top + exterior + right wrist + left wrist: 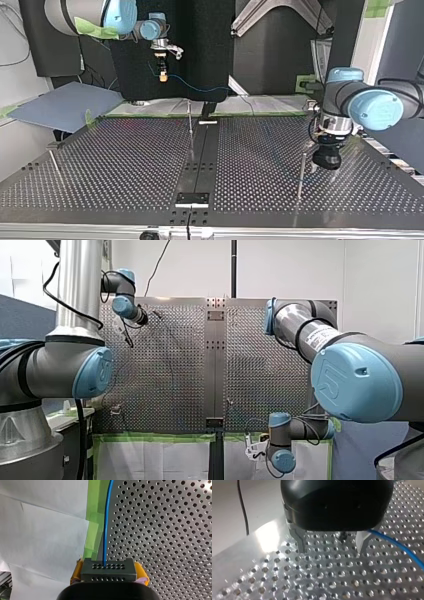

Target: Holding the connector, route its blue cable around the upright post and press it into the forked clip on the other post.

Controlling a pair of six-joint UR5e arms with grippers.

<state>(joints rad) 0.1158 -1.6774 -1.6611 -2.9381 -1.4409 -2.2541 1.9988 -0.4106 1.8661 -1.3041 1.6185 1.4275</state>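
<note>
1. Right wrist view showed my right hand (109, 577) clenched on the dark connector (108, 568) between yellow pads, with the blue cable (106, 525) leaving the block straight ahead. A hard pull along the cable during routing could drag the connector out of the pads.
2. Top view placed the connector above the taped edge of the surface (125, 165), well apart from the centre post (190, 122), with the cable hanging in a free span. That slack could pass the wrong side of the post or snag.
3. My left hand (330, 546) stood released and empty, low over the surface just beside a thin post (302, 172), with the cable running beside one metal finger. That finger could catch the cable.
4. No forked clip could be made out, so alignment for pressing in could not be checked.
</note>
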